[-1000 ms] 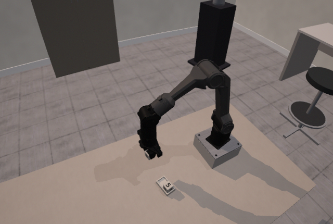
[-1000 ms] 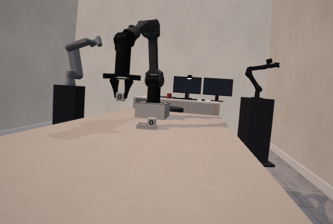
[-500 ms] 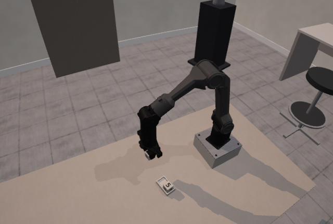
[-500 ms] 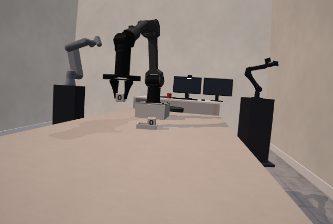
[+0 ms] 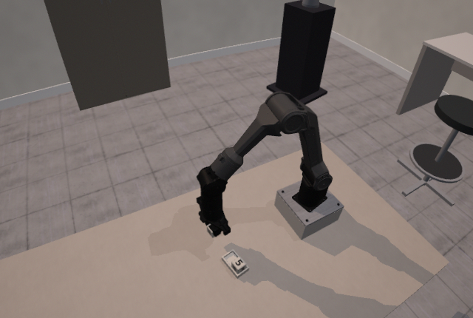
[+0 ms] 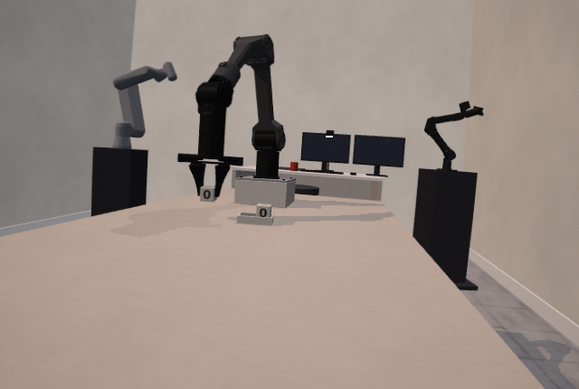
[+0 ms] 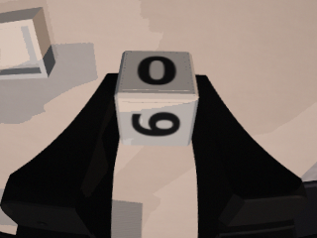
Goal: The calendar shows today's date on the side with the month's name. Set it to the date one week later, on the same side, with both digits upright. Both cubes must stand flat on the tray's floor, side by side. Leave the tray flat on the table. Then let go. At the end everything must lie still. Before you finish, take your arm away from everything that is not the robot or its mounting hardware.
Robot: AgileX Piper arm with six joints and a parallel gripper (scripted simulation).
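My gripper is shut on a white number cube and holds it close above the table, to the left of the tray. The held cube shows a 0 and a 6 or 9 in the wrist view, and a 0 toward the exterior camera. The small white tray lies flat on the table. A second cube stands in its right half with a 5 on top and a 0 facing the exterior camera. The tray's left half is empty. A tray corner shows at the wrist view's upper left.
The arm's grey base block stands on the table behind the tray. Two other robot arms on black pedestals stand beside the table. A desk with monitors is behind.
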